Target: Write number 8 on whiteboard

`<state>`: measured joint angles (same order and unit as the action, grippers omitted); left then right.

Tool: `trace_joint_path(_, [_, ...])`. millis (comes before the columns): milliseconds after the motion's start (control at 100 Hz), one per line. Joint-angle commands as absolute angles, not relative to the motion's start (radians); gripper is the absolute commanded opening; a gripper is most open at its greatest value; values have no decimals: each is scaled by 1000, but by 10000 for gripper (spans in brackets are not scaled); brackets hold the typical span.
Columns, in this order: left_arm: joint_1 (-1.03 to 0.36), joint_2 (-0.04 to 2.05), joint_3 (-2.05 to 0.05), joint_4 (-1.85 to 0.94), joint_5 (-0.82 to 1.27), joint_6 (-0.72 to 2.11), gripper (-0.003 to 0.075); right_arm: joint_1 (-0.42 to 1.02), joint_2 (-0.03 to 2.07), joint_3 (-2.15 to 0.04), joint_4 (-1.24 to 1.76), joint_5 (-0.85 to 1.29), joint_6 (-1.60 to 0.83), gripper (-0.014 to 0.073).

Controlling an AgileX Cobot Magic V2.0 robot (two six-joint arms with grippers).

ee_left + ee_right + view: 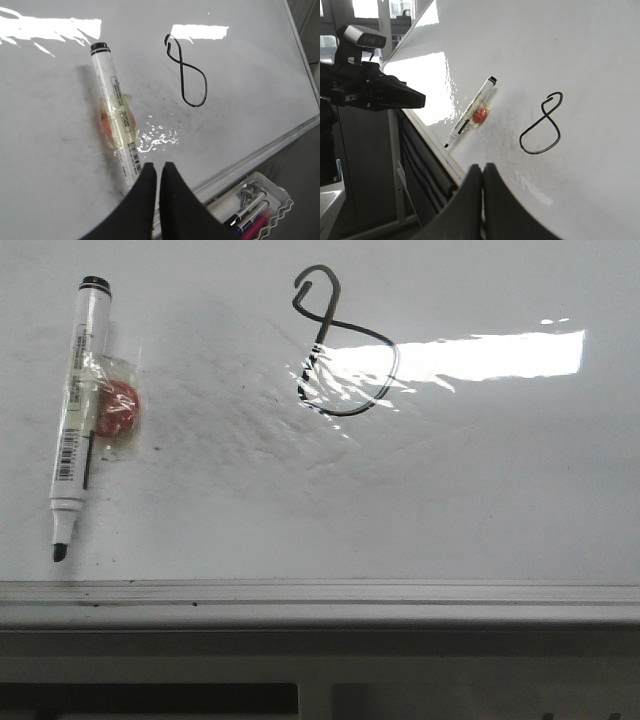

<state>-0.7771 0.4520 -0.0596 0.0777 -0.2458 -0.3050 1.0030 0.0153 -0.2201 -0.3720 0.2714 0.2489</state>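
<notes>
A black hand-drawn number 8 (345, 350) with a small hooked upper loop stands on the whiteboard (480, 490). It also shows in the left wrist view (189, 72) and the right wrist view (542, 125). A white marker (78, 410) with a black cap end and an orange taped patch lies on the board at the left, tip toward the near frame. My left gripper (158, 166) is shut and empty, just short of the marker's (117, 112) tip end. My right gripper (483, 166) is shut and empty over the board's near edge, apart from the marker (472, 112).
The grey metal frame (320, 598) runs along the board's near edge. A white tray (255, 205) with several markers and clips sits below the frame by the left gripper. The left arm with its camera (367, 90) shows in the right wrist view.
</notes>
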Motion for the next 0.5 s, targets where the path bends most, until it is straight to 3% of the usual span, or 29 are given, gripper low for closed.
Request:
trace_joint_path(0, [-774, 454, -79, 81, -320, -305, -20, 1003, -32, -202, -392, 181, 237, -69])
trace_joint_path(490, [-774, 459, -38, 85, -336, -305, -20, 1003, 1, -142, -390, 211, 237, -69])
